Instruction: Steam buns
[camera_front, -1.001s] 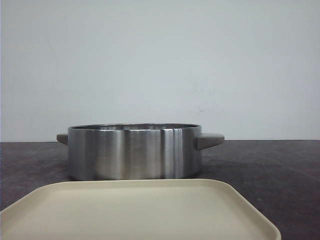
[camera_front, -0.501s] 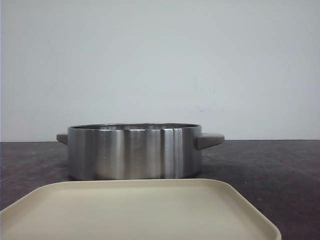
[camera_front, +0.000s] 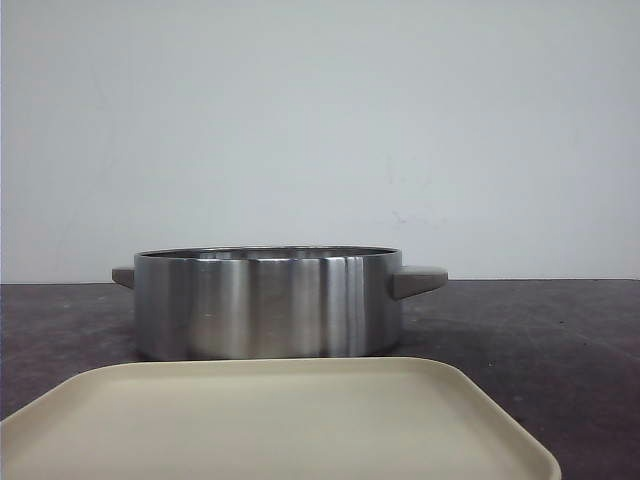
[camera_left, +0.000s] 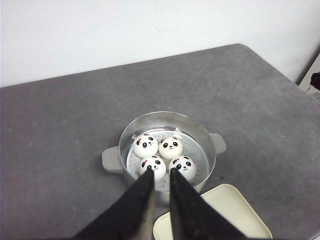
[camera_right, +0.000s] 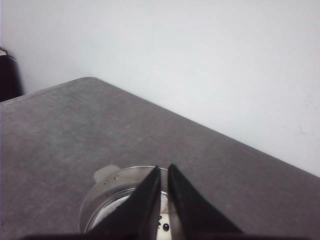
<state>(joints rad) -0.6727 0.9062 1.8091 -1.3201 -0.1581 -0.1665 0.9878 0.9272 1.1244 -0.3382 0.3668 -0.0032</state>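
Several white panda-faced buns sit close together on a perforated white steamer plate inside a round steel pot with two grey handles. My left gripper hangs well above the pot's near side, its black fingers almost together with nothing between them. From above the pot, my right gripper is also shut and empty; a bit of one bun's face shows between its fingers. In the front view the pot stands at the middle, its wall hides the buns, and neither gripper shows.
An empty cream tray lies just in front of the pot, and it shows in the left wrist view too. The dark grey table runs to a white wall behind, with its rounded corners in sight.
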